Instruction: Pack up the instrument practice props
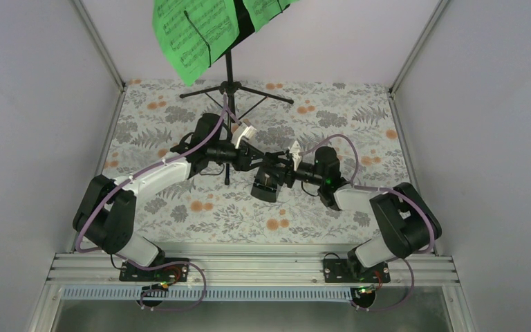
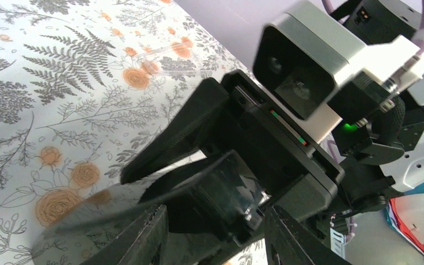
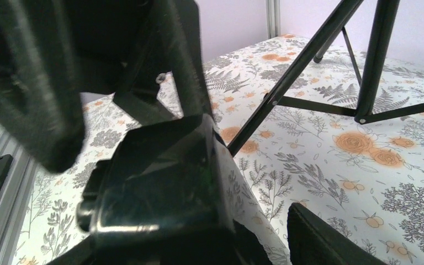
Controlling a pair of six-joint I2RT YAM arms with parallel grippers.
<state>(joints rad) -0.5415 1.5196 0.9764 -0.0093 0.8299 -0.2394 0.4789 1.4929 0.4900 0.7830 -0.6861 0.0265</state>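
The small dark metronome (image 1: 265,187) hangs above the middle of the table where both grippers meet. My left gripper (image 1: 263,169) is shut on the metronome (image 2: 221,193), with a finger on each side of it. My right gripper (image 1: 281,176) faces it and stands open. In the right wrist view a strip of tablecloth shows between the metronome (image 3: 154,187) and the right-hand finger (image 3: 331,237); the other finger is hidden. The black tripod music stand (image 1: 229,69) stands at the back and carries bright green music sheets (image 1: 193,34).
The stand's tripod legs (image 3: 303,61) spread over the floral tablecloth (image 1: 332,221) just behind the grippers. White walls with aluminium posts close in the left, right and back sides. The right arm's wrist camera (image 2: 303,61) sits close in front of the left gripper.
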